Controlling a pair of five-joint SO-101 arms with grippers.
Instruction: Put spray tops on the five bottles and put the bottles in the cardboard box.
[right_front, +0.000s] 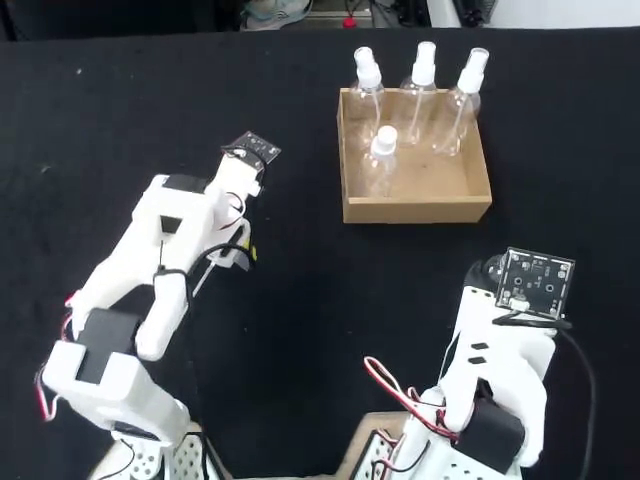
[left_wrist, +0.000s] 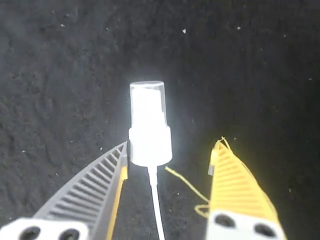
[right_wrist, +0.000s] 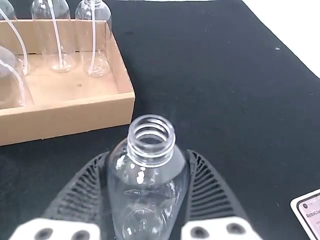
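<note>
A white spray top (left_wrist: 149, 131) with a clear cap and a thin dip tube lies between the fingers of my left gripper (left_wrist: 171, 147), which is open. The grey finger (left_wrist: 95, 195) touches its collar and the yellow finger (left_wrist: 235, 190) stands apart from it. My right gripper (right_wrist: 147, 156) is shut on a clear bottle (right_wrist: 147, 170) with a bare threaded neck, held upright just in front of the cardboard box (right_wrist: 65, 112). In the high view the cardboard box (right_front: 415, 211) holds several bottles with spray tops (right_front: 420, 90).
Black cloth (right_front: 300, 90) covers the table. The left arm (right_front: 190, 230) stands left of the box and the right arm (right_front: 500, 350) at the front right. A white-edged phone (right_wrist: 307, 210) lies near the right gripper. The cloth's edge (right_wrist: 280, 35) runs beyond the box.
</note>
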